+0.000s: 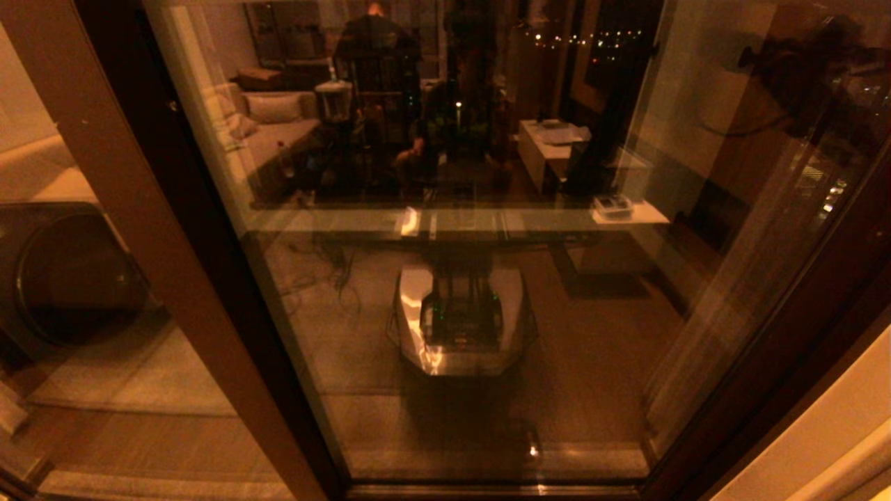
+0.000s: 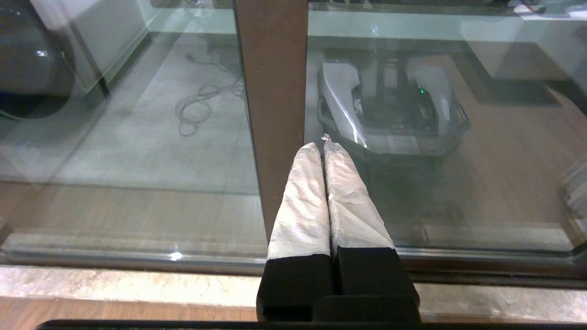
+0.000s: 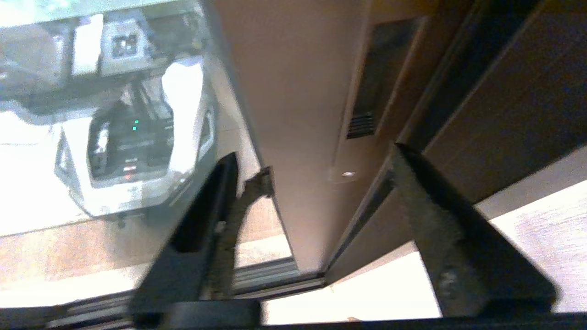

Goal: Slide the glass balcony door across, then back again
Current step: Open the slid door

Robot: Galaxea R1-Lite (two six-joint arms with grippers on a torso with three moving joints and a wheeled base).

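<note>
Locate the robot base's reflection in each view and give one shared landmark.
Head view: base reflection at lower centre of the glass.
Left wrist view: beside the brown upright, beyond the shut left gripper.
Right wrist view: beside the handled upright, past the open right gripper.
Shared landmark: its green light.

The tall reflective glass balcony door (image 1: 459, 292) has a plain brown frame, and its upright (image 3: 293, 114) carries a slim dark recessed handle (image 3: 376, 73) with a small silver screw (image 3: 348, 174) below it. The pane mirrors a white and black robot base (image 2: 390, 114) showing a green light. The left hand (image 2: 324, 140) has fingers (image 2: 302, 201) wrapped in creased white tape over black bodies. The right hand (image 3: 316, 160) has plain black fingers (image 3: 440, 220). The floor (image 3: 527, 215) beside the sill is pale with a faint wood grain; the sill strip (image 2: 137, 284) is mottled pale grey.
</note>
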